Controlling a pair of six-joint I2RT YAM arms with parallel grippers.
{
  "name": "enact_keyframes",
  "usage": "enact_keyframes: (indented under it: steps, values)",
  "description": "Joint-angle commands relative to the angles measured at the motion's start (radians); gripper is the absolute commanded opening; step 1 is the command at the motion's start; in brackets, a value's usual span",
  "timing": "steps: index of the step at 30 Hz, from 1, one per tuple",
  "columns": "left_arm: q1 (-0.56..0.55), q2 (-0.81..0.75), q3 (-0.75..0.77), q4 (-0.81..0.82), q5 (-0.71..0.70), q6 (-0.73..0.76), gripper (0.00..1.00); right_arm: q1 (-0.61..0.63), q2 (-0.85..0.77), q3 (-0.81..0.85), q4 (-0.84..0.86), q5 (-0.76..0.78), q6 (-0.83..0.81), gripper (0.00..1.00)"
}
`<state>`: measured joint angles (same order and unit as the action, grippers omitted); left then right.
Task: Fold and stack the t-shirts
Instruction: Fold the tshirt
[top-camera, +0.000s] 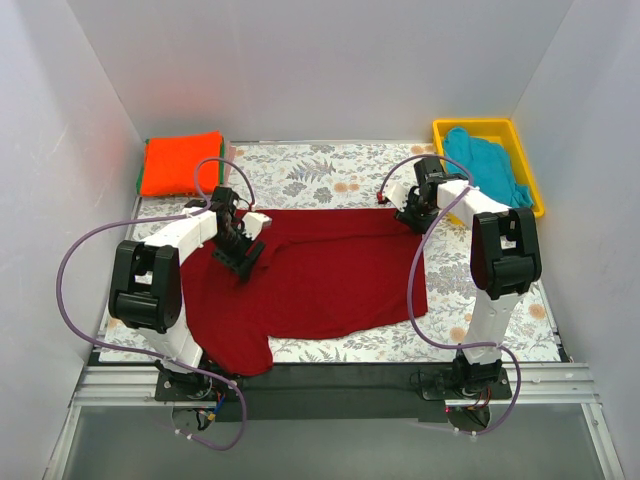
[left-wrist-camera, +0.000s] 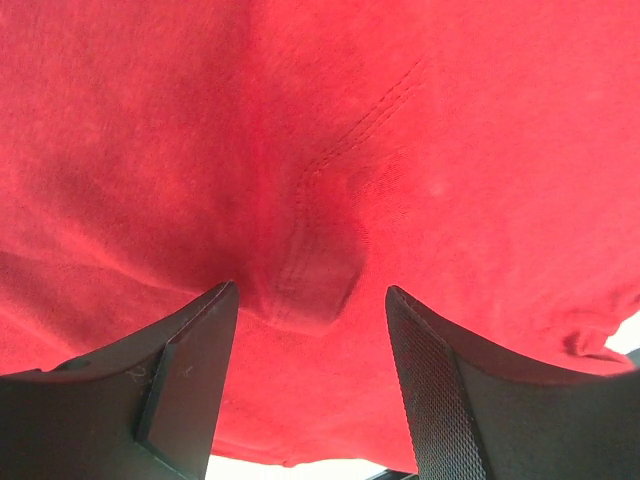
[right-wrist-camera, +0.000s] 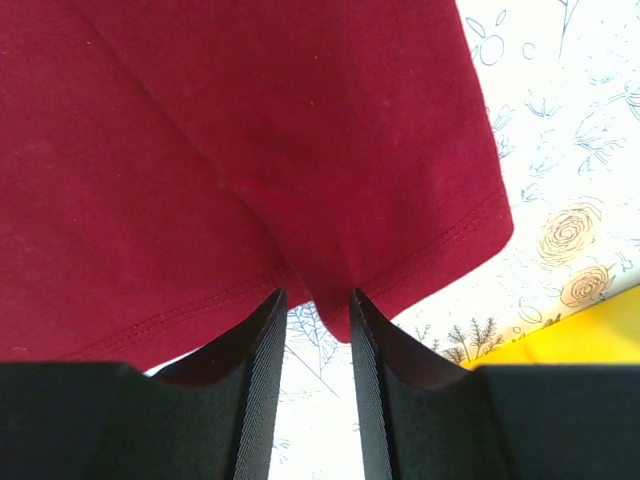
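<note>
Right jaws pinch the maroon t-shirt (right-wrist-camera: 200, 150) hem; left jaws gape open around its fold

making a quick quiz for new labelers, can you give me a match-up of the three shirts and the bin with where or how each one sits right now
Things:
1. maroon t-shirt
2. teal t-shirt
3. orange-red t-shirt
4. yellow bin

Places or states:
A. at the far right corner of the table
B. folded, at the far left corner
C. spread out mid-table
D. crumpled inside the bin

Pairs: 1-C, 2-D, 3-B, 4-A
</note>
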<state>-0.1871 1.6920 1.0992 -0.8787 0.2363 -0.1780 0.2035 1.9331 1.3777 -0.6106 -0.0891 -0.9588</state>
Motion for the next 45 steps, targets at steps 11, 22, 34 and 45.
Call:
enact_keyframes:
  steps: [11, 22, 34, 45]
  values:
    - [0.003, -0.04, -0.024, 0.012, -0.071, 0.041, 0.28, 0.013, 0.003, -0.003, 0.018, 0.017, -0.035, 0.15]
    - [0.046, -0.04, 0.074, -0.037, -0.068, 0.052, 0.0, 0.013, -0.017, 0.02, 0.014, 0.022, -0.05, 0.01]
    - [0.115, -0.052, 0.231, -0.129, -0.112, 0.121, 0.0, 0.013, -0.062, 0.05, -0.038, 0.015, -0.072, 0.01]
    - [0.156, -0.091, 0.327, -0.193, -0.141, 0.164, 0.0, 0.017, -0.117, 0.024, -0.106, -0.009, -0.075, 0.01]
